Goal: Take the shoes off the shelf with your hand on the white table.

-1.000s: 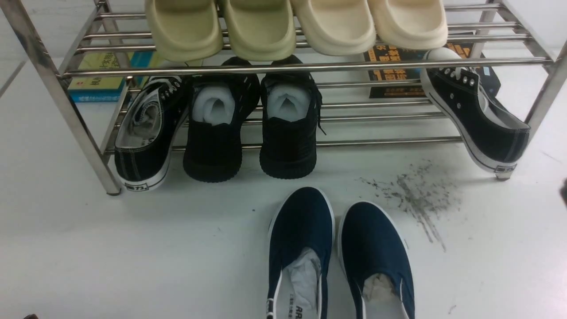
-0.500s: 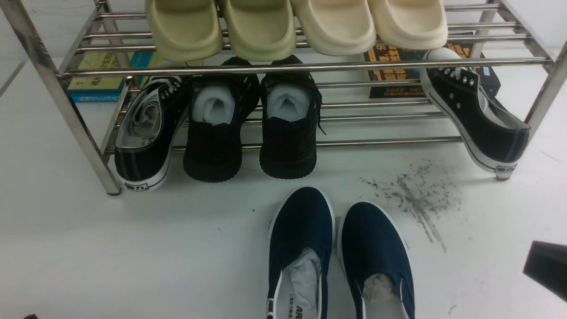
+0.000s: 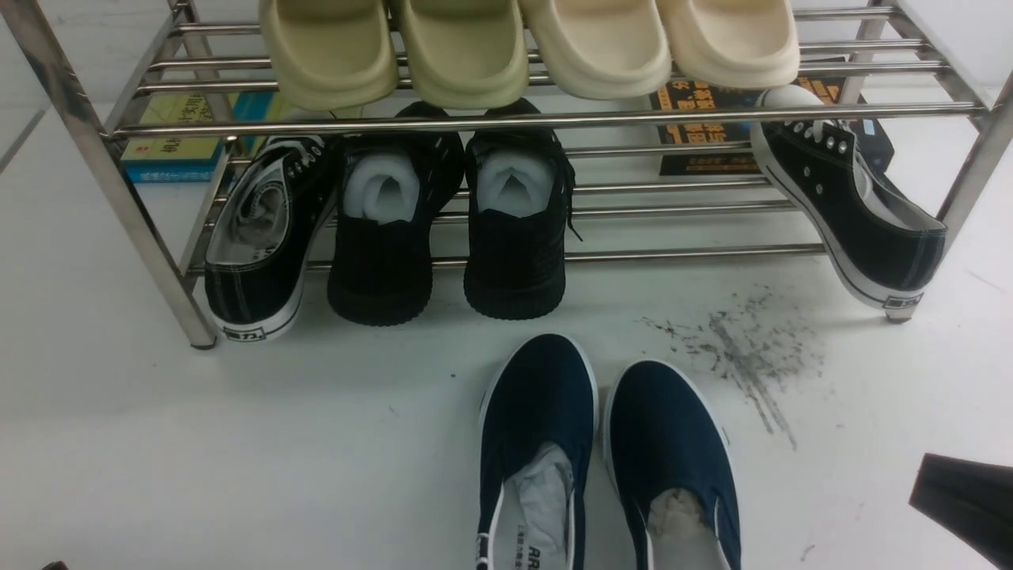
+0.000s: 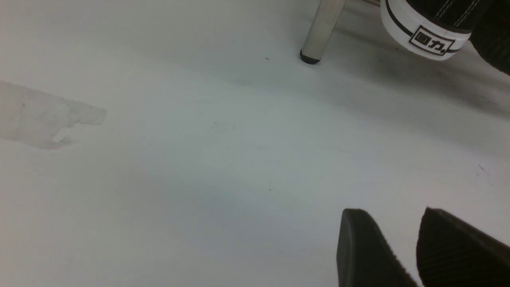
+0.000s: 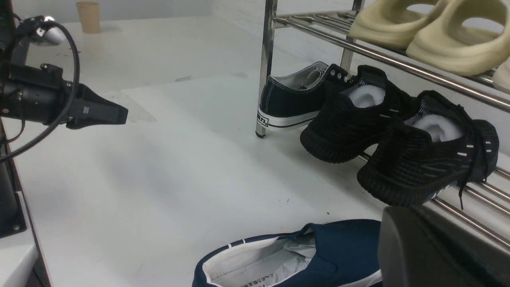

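The two navy-blue shoes [image 3: 538, 427] [image 3: 669, 443] stand side by side on the white table [image 3: 237, 443], toes toward the shelf [image 3: 506, 120] and just in front of it. One shoe [image 5: 318, 247] lies beside my right gripper [image 5: 402, 223], whose fingers are pressed together with nothing between them. That gripper [image 3: 961, 499] pokes in at the front view's lower right, apart from the shoes. My left gripper [image 4: 392, 211] hovers over bare table near the shelf's left leg [image 4: 318, 36], fingers apart and empty. The hand is in view of my right wrist camera.
The lower tier holds two black knit shoes [image 3: 380, 237] [image 3: 514, 229], with black lace-up sneakers [image 3: 261, 245] [image 3: 855, 214] at each end. Cream slides [image 3: 475, 47] fill the top tier. Books [image 3: 182, 134] lie behind. Dark scuffs [image 3: 744, 356] mark the table. A paper cup [image 5: 88, 16] stands far off.
My right gripper has come into the front view from the right edge, moving down and slightly left. The shoes have not moved.
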`<state>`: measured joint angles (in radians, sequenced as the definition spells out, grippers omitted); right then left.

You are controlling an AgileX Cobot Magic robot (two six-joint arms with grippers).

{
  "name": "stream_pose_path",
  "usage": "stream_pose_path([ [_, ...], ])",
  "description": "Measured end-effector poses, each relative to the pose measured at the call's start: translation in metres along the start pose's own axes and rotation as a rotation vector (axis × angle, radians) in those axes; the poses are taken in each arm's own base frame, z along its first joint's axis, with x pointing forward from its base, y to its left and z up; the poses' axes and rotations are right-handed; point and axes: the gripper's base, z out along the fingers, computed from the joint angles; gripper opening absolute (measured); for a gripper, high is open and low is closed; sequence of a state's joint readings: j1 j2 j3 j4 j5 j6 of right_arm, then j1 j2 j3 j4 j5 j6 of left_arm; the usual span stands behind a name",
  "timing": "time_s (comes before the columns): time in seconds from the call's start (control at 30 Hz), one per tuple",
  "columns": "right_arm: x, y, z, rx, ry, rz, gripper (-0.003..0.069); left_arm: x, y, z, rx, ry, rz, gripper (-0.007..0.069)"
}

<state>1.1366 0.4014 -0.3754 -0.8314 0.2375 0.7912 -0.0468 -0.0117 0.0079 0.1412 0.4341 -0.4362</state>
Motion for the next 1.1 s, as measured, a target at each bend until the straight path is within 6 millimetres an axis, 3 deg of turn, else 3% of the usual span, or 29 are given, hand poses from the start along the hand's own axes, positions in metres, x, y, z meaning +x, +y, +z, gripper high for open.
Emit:
stream_pose_path([
  [0.37,-0.002,0.003,-0.002,-0.038,-0.020,0.071,0.0008,0.000,0.000,0.000,0.000,0.000,0.000,0.0242],
  [0.53,0.006,-0.006,-0.008,0.062,0.053,0.151,0.0013,0.000,0.000,0.000,0.000,0.000,0.000,0.0242],
  [0.73,0.041,-0.024,-0.024,0.341,0.085,0.156,0.0019,0.000,0.000,0.000,0.000,0.000,0.000,0.0242],
  [1.1,0.113,-0.032,-0.045,0.756,0.081,0.223,0.0031,0.000,0.000,0.000,0.000,0.000,0.000,0.0242],
])
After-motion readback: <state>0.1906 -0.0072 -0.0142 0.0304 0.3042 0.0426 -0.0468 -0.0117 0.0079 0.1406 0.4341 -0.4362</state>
